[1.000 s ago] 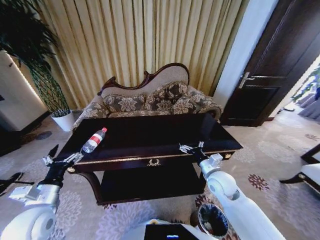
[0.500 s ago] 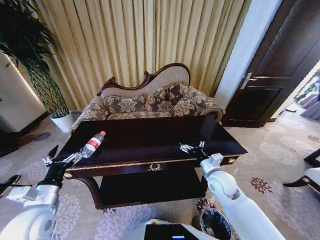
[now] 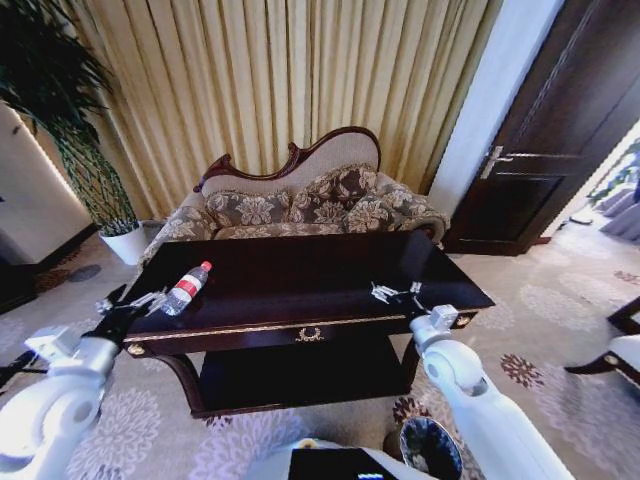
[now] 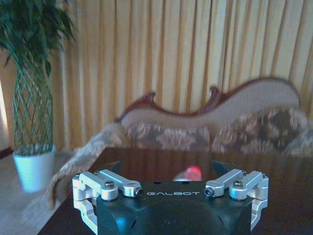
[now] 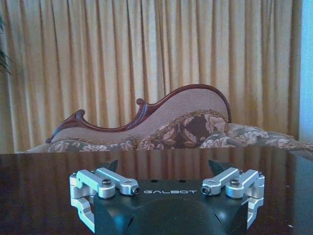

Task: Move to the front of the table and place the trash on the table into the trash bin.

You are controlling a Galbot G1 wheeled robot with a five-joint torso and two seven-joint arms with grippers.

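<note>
Table: long dark glossy wooden table (image 3: 300, 275) with gold trim and a gold crest on the front rail, lower shelf beneath; stands directly ahead in the head view.
Trash: one clear plastic bottle (image 3: 187, 287) with red cap and red-white label, lying on its side near the table's left end, cap pointing away from the robot. In the left wrist view only its red cap end is distinguishable, blurred, just beyond the gripper body.
Trash bin: small round dark bin (image 3: 430, 447) with black liner, on the carpet at the table's right front corner, beside the right arm.
Left gripper: left gripper (image 3: 137, 304) at the table's left front edge, just short of the bottle, not touching it; jaws spread apart, nothing between them.
Right gripper: right gripper (image 3: 397, 294) above the right front part of the tabletop, well apart from the bottle; jaws spread apart, holding nothing.
Surroundings: floral-upholstered carved sofa (image 3: 300, 205) behind the table; gold curtains (image 3: 280, 90) behind that; potted plant (image 3: 95, 170) at far left.
</note>
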